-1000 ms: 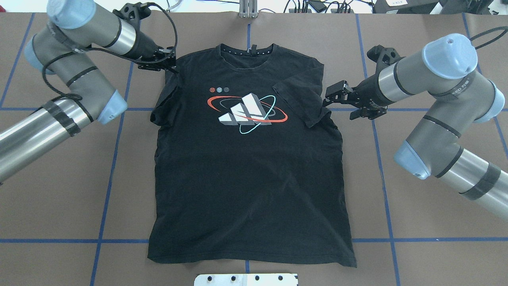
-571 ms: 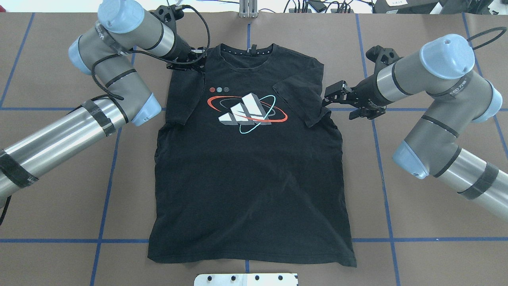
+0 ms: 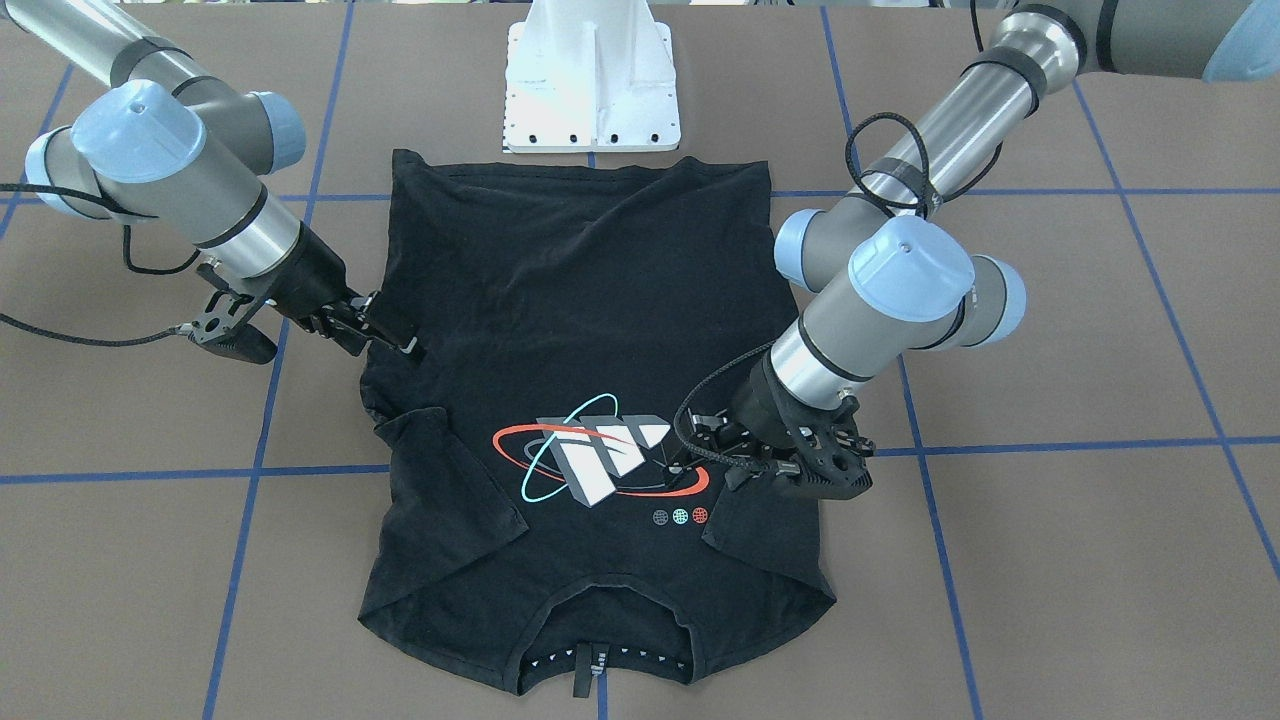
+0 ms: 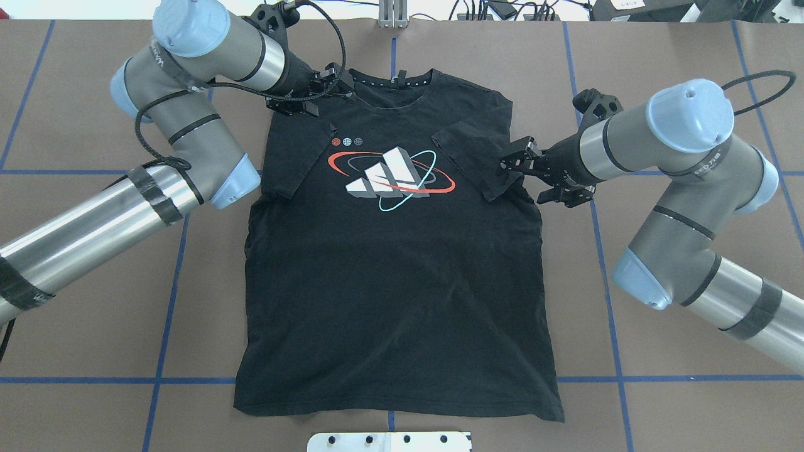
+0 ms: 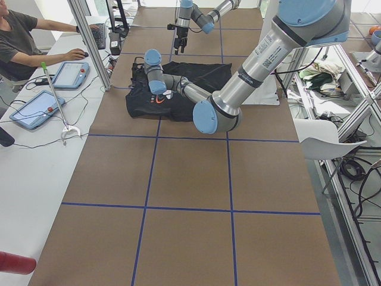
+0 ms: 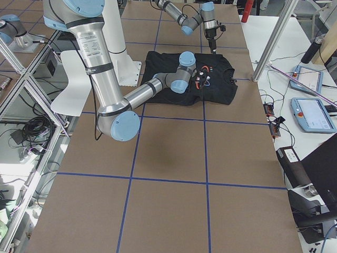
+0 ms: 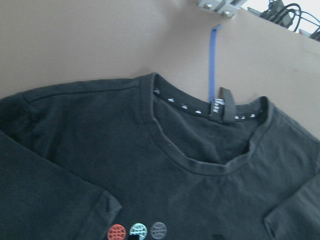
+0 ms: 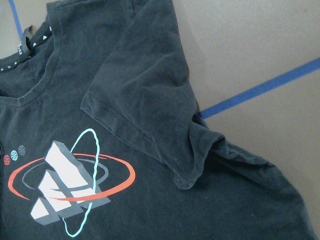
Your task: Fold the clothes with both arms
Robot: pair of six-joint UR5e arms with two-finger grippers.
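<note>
The black T-shirt (image 4: 389, 282) lies flat on the table with its logo (image 4: 389, 179) up and its collar far from the robot. Both sleeves are folded inward onto the chest, the left one (image 4: 295, 157) and the right one (image 4: 477, 157). My left gripper (image 4: 339, 85) hovers open over the left shoulder beside the collar (image 7: 210, 165) and holds nothing; it also shows in the front-facing view (image 3: 685, 462). My right gripper (image 4: 512, 164) is open at the outer edge of the right sleeve (image 8: 145, 100), low over the shirt's side.
The white base plate (image 4: 389, 441) sits just past the shirt's hem at the robot's side. Blue tape lines (image 4: 176, 263) cross the brown table. An operator (image 5: 24, 36) sits at a side desk with tablets (image 5: 36, 107).
My left gripper carried the left sleeve inward, let it lie on the chest, and moved on toward the collar. My right gripper moved a little left toward the folded right sleeve.
</note>
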